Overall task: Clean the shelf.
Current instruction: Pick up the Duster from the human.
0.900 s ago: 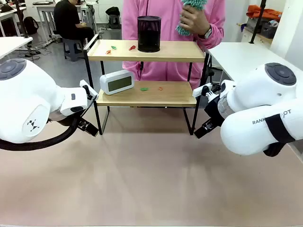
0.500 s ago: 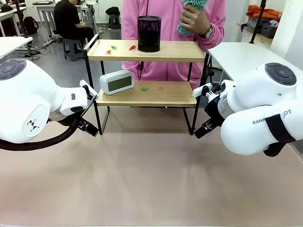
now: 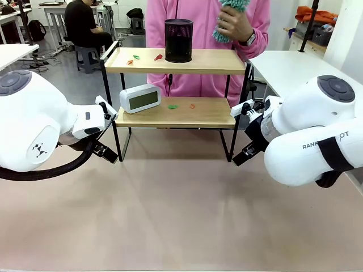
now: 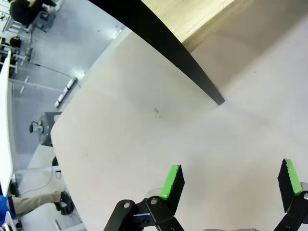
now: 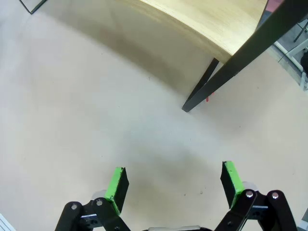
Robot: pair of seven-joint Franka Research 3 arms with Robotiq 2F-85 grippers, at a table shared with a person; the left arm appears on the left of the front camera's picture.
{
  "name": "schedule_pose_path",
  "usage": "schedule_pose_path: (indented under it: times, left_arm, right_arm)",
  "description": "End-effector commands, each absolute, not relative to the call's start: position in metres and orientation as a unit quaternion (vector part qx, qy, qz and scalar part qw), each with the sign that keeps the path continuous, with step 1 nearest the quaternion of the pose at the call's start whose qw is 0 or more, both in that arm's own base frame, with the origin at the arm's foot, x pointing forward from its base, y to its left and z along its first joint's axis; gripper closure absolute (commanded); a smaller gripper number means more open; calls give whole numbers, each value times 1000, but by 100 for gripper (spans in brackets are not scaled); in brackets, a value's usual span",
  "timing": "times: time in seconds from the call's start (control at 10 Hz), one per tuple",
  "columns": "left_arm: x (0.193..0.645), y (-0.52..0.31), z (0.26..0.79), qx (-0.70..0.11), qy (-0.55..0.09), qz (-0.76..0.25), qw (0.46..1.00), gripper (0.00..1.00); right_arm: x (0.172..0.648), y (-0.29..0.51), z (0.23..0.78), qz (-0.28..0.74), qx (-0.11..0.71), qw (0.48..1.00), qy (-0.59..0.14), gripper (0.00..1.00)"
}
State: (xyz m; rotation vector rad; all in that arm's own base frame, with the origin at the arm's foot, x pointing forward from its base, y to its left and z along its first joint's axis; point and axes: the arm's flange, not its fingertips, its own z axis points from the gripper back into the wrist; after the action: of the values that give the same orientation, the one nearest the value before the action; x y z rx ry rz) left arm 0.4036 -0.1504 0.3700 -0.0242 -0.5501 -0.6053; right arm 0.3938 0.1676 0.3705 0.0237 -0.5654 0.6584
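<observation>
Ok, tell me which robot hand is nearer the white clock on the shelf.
Left. The left hand sits low by the shelf's left front leg, just below the clock; the right hand is by the right front leg, across the shelf from it.

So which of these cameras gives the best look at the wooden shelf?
The front view: the whole shelf stands there, both boards and black frame, with a digital clock and black mesh cup on it. Each wrist view catches just part of a board and black frame bars.
</observation>
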Motion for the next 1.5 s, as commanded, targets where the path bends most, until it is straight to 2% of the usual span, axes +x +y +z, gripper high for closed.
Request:
schedule_pose_path:
  times: [0.0,0.3,0.5,0.6,0.8,1.0,1.1,1.2,1.3,1.4]
  left_arm:
    - [404,-150,370,-12,-268,-295,917,0]
    - [404,-150,370,-12,-267,-294,917,0]
    - [364,-131,434,-146,-144,-397,895,0]
    - [344,-111,460,-170,-140,-384,897,0]
    - [326,-39,504,-290,-212,-313,879,0]
    - [320,49,511,-390,-284,-183,857,0]
    - [315,92,498,-411,-335,-109,841,0]
    - [312,122,480,-432,-369,-54,821,0]
    - [311,140,460,-462,-391,7,796,0]
    - [318,143,439,-445,-387,54,806,0]
  right_arm:
    - [394,168,371,319,12,907,-274,0]
    - [394,168,370,319,11,907,-274,0]
    - [376,117,432,339,104,921,-160,0]
    - [362,80,464,275,181,932,-153,0]
    - [334,-32,504,130,363,902,-192,0]
    - [314,-144,484,-20,481,851,-211,0]
    - [303,-200,455,-108,537,806,-222,0]
    - [290,-234,426,-170,579,761,-238,0]
    - [279,-250,402,-231,577,741,-255,0]
    - [275,-245,385,-252,541,758,-263,0]
